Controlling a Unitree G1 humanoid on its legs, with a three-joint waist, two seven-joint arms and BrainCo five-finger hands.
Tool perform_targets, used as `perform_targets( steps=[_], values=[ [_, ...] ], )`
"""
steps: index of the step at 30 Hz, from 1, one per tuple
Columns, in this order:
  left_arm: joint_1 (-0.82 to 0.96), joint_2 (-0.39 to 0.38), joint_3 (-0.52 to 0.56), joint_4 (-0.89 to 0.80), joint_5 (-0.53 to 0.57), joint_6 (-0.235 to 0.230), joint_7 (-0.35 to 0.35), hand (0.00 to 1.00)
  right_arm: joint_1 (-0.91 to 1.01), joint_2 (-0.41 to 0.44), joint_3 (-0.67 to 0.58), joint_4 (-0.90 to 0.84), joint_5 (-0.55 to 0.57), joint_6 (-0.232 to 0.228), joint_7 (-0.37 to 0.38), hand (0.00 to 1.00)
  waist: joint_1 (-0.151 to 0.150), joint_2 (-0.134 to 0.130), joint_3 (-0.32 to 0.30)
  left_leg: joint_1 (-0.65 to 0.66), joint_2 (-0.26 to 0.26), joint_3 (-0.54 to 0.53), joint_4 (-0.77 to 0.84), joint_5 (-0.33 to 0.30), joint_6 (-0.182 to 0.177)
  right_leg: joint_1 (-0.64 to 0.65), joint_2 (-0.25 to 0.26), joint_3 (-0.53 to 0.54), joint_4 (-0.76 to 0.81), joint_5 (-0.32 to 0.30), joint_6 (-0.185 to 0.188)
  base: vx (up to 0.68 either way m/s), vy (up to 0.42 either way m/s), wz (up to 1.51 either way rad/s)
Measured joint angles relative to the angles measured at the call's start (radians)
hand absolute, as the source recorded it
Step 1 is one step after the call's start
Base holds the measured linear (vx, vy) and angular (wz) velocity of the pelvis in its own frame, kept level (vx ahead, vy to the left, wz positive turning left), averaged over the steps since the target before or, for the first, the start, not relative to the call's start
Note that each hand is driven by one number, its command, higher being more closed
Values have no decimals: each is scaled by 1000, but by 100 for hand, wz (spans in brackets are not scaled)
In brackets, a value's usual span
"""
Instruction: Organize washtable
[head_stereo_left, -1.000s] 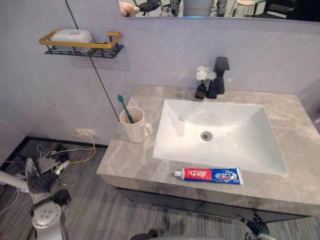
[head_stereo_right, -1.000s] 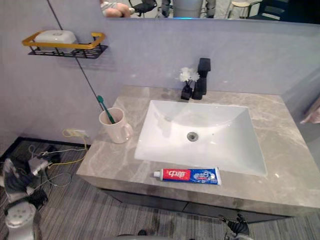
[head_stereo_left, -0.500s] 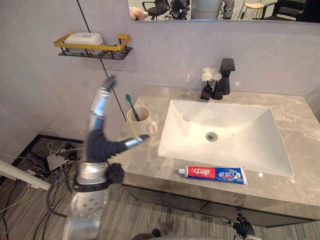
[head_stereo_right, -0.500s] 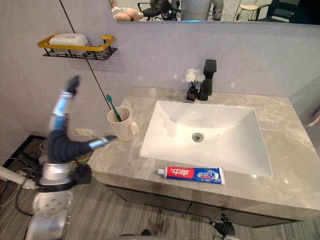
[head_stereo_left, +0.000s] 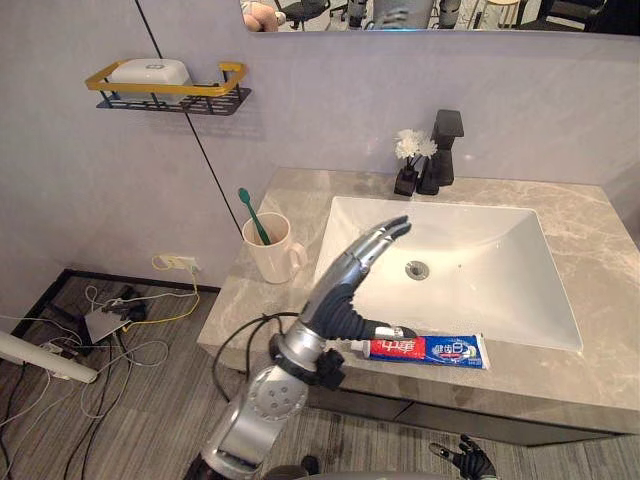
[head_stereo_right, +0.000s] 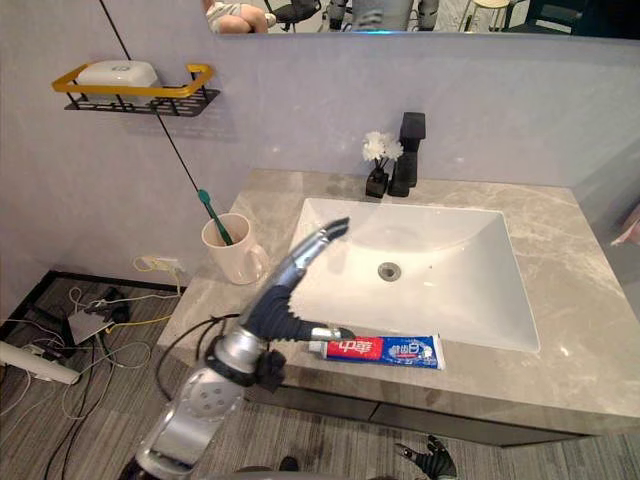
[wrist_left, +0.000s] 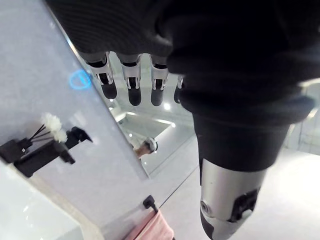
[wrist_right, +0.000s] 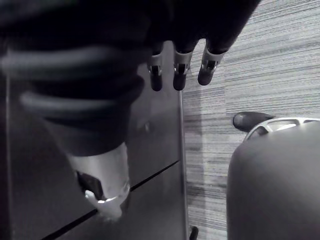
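Left hand (head_stereo_left: 348, 288) — fingers straight, empty — by toothpaste tube (head_stereo_left: 428, 350) (printed lettering); right hand (wrist_right: 179, 67) relaxed.

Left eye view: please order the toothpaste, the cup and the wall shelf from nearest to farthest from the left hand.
From the left hand:
1. Toothpaste, lying at the front edge of the counter, right beside the hand.
2. Cup, standing on the counter to the hand's left.
3. Wall shelf, high up at the far left.

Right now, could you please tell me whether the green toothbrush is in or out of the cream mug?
In: the green toothbrush leans inside the upright cream mug.
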Motion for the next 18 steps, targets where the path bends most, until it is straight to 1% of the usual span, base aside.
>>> perform_targets(
  steps=[2, 7, 11, 12, 18],
  values=[
    [-1, 6, 0, 65, 22, 20, -10, 0, -4, -1, 0, -11, 0, 0, -1, 0, -18, 0, 0, 1, 0, 0, 0, 0, 0, 1, 0, 0, 0, 0, -1, -59, 12, -1],
    [-31, 6, -42, 185, 50, 27, -12, 0, 2, 0, 0, -18, 1, 2, -1, 0, -22, 0, 1, 2, 2, 1, -3, 0, 0, -1, 3, 3, -8, 4, -5, -43, 8, -4],
    [-63, 7, -65, 256, 82, 44, -31, 0, -1, 0, 0, -31, 0, 3, -3, 0, -43, -1, 1, 1, 5, 4, -12, 3, -4, 3, 11, 4, -32, 18, -8, -4, 0, -3],
    [-67, 6, -68, 272, 104, 45, -32, 0, -1, 0, 0, -34, 0, 3, -3, 0, -45, -1, 1, 2, 7, 7, -12, 4, -5, 4, 12, 5, -35, 18, -8, 18, -4, -4],
    [-83, 6, -74, 326, 143, 47, -32, 0, -4, 0, -1, -36, 1, 3, -6, 0, -46, -6, 4, 11, 13, 15, -17, 3, -6, 16, 19, 5, -48, 18, -9, 22, -5, 0]
  ],
)
